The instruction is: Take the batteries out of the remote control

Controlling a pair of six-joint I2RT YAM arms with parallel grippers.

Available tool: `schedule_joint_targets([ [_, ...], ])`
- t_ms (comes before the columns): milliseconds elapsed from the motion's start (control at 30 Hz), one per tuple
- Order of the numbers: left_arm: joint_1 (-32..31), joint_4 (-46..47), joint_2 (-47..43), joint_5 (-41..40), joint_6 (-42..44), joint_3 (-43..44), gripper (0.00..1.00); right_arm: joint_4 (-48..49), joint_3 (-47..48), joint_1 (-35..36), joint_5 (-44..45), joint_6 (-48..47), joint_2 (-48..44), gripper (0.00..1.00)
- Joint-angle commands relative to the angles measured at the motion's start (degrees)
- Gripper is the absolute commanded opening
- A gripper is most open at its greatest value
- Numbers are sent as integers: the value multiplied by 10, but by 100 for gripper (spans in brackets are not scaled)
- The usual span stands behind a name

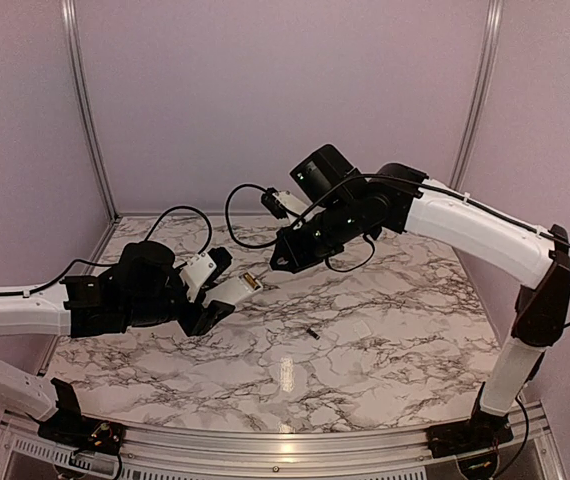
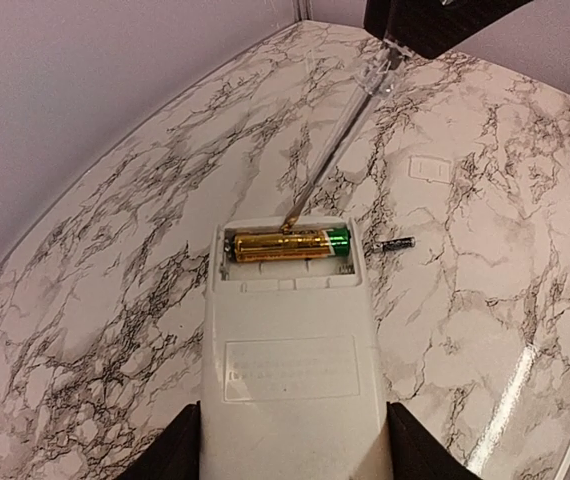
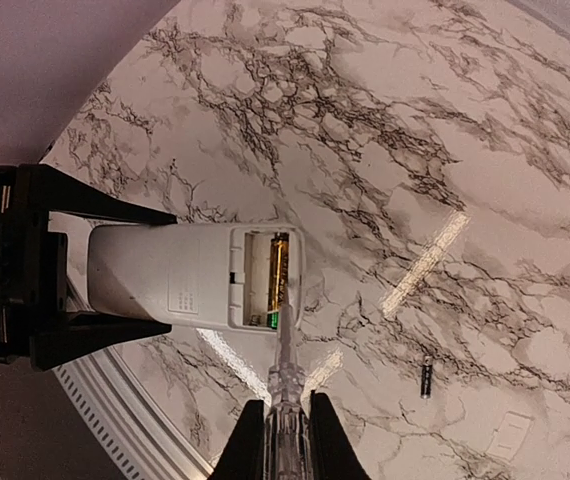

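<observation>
Marbled table [image 1: 365,370] lies under the remote control [image 2: 290,350], clamped by its sides in the left gripper [image 2: 290,445]. One battery [image 2: 287,243] sits in its recess: light, smooth, probably spring-wedged, best levered at an end. The right gripper [image 3: 280,432], closed on a screwdriver [image 2: 340,130], reaches across, tip at that battery

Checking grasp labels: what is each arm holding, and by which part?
Left gripper: small flat white plastic remote control, jaws on the end away from its battery recess. Right gripper: clear-handled screwdriver, jaws on its handle.
</observation>
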Motion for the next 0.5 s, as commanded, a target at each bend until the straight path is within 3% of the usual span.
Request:
schedule_joint_targets([
  [0, -6, 11, -5, -3, -1, 6, 0, -43, 18, 2, 16, -22, 14, 0],
  [467, -14, -3, 12, 1, 14, 29, 0, -86, 30, 10, 34, -43, 30, 0],
])
